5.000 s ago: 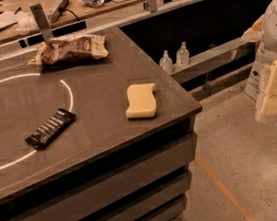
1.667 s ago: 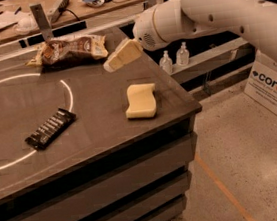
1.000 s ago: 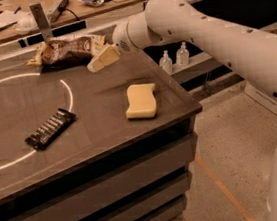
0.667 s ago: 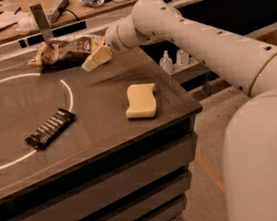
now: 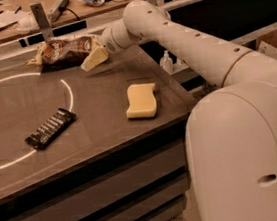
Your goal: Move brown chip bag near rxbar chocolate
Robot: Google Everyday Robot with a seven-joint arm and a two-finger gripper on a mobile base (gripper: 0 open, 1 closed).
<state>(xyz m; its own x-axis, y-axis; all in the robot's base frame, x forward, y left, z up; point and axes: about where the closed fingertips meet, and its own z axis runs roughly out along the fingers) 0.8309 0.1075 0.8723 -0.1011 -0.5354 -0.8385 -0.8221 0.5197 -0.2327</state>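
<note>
Where the big white arm [image 5: 196, 50] ends, upper middle of the frame, the pale cream gripper [image 5: 94, 59] sits at the right end of the crinkly dark-brown chip bag [image 5: 64, 50], maybe touching it. I cannot tell its grip. The thin black wrapped bar [image 5: 50, 128] lies lower left, well apart. A pale yellow wavy sponge [image 5: 141, 100] lies mid-frame on the brown table [image 5: 107, 141].
</note>
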